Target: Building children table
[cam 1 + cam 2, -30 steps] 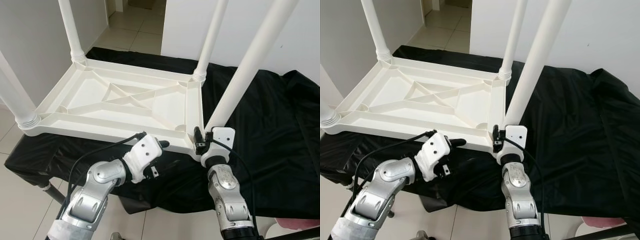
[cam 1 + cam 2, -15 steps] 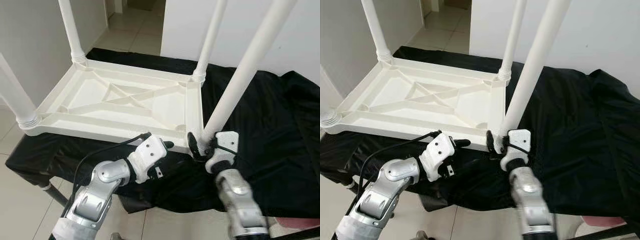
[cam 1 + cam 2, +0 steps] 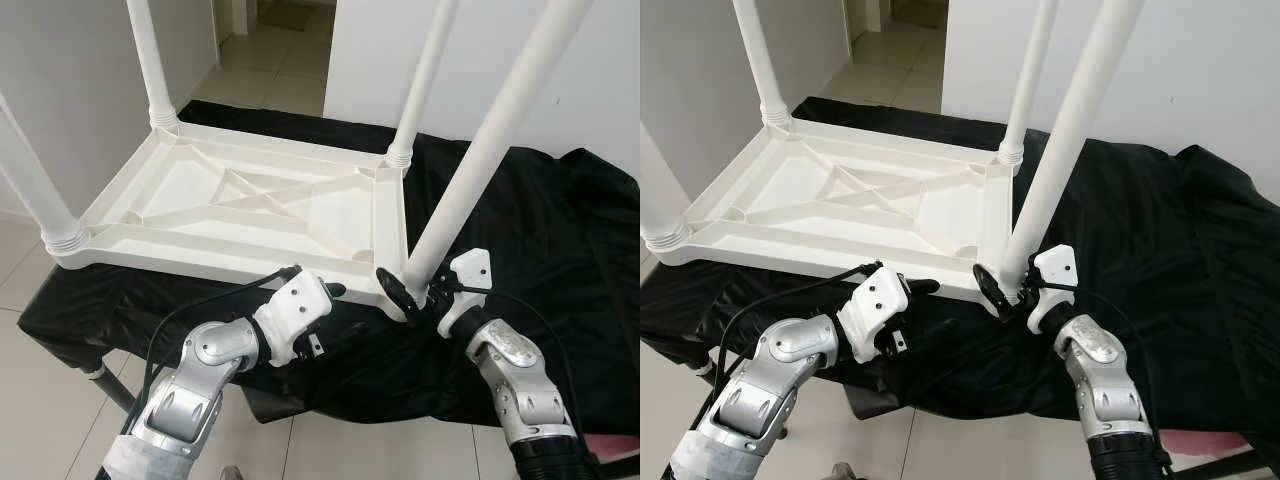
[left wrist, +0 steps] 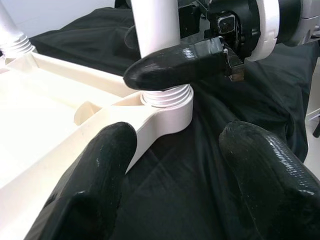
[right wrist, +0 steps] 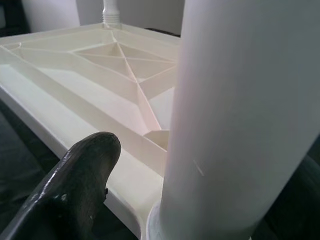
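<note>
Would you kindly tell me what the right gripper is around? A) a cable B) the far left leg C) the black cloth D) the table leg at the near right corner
D: the right gripper has its fingers on either side of the near right table leg, just above its threaded base.

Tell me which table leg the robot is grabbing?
The near-right leg, at the corner closest to the robot. The right end effector is around its base; the other three legs stand untouched.
</note>
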Robot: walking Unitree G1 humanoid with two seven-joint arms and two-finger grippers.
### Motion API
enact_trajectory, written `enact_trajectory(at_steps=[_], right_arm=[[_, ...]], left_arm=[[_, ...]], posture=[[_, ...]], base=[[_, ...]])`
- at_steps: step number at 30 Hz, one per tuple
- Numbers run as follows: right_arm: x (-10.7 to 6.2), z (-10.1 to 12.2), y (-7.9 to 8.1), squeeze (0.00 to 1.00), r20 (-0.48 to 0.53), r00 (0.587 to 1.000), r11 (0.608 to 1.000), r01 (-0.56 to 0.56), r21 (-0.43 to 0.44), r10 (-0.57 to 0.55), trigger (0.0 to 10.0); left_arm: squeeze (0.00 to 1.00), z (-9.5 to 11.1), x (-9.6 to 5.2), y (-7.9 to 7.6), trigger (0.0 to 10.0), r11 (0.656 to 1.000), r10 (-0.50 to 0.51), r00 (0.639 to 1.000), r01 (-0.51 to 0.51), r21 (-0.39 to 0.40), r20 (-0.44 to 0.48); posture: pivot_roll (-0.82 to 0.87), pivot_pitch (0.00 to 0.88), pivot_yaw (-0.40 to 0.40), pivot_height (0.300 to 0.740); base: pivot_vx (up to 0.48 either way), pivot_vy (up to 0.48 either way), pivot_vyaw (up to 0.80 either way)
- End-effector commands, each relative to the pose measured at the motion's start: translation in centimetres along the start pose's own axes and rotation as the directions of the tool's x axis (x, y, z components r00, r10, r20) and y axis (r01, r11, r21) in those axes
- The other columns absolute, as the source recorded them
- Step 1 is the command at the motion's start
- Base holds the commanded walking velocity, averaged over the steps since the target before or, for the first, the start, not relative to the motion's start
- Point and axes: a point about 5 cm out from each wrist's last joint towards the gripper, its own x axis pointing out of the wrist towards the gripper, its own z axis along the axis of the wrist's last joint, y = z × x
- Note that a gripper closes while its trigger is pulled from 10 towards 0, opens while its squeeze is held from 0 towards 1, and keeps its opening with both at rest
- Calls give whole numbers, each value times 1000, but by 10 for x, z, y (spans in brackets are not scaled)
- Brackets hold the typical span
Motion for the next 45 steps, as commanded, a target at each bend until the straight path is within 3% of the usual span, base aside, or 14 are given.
enact_trajectory(at_steps=[1, 10, 11, 12, 27, 28, 29, 30, 38, 41, 45], right_arm=[[2, -2, -4, 0, -1, 1000, 1000, -18, -1, 18, 10000], [17, -14, -6, 0, -22, 997, 997, -74, 12, 74, 10000], [22, -17, -5, 0, -26, 996, 996, -84, 20, 84, 4431], [26, -18, -5, 0, -26, 995, 996, -92, 19, 92, 0], [24, -20, -8, 0, -12, 992, 992, -122, 32, 122, 0], [24, -21, -7, 0, -8, 994, 994, -108, 35, 108, 3490], [24, -21, -7, 0, -8, 994, 994, -108, 35, 108, 3490], [24, -21, -5, 0, 6, 996, 995, -89, 54, 89, 10000], [24, -23, 5, 0, 17, 1000, 997, -9, 81, 8, 10000], [22, -22, 16, 0, 24, 991, 989, 132, 64, -133, 10000], [21, -21, 20, 0, 33, 977, 975, 207, 84, -210, 10000]], left_arm=[[0, -1, 2, 0, 10000, 1000, 22, 1000, -22, -21, -2], [0, -1, 3, -1, 10000, 999, 11, 1000, -10, -37, 7], [0, -1, 3, 0, 10000, 999, 12, 1000, -12, -35, 10], [0, 0, 3, 1, 10000, 999, 13, 1000, -13, -34, 11], [0, 0, 2, 2, 10000, 999, 23, 1000, -23, -30, 10], [0, -1, 2, 1, 10000, 999, 23, 1000, -22, -30, 9], [0, -1, 2, 1, 10000, 999, 23, 1000, -22, -30, 9], [0, -1, 3, 2, 10000, 999, 27, 1000, -27, -27, 9], [0, -1, 3, 4, 10000, 999, 34, 999, -34, -14, 7], [0, -5, 3, 6, 10000, 999, 31, 999, -30, 22, -27], [0, -4, 2, 7, 10000, 999, 33, 999, -33, 18, -24]], posture=[[38, 0, -66, 740], [40, 0, -61, 740], [43, 0, -62, 740], [44, 0, -62, 740], [45, 0, -67, 740], [42, 0, -67, 740], [42, 0, -67, 740], [39, 0, -64, 740], [33, 0, -56, 740], [25, 9, -44, 740], [26, 14, -42, 740]], base=[[0, 0, 0], [0, 0, 0], [0, 0, 0], [0, 0, 0], [0, 0, 0], [0, 0, 0], [0, 0, 0], [0, 0, 0], [0, 0, 0], [0, 0, 0], [0, 0, 0]])
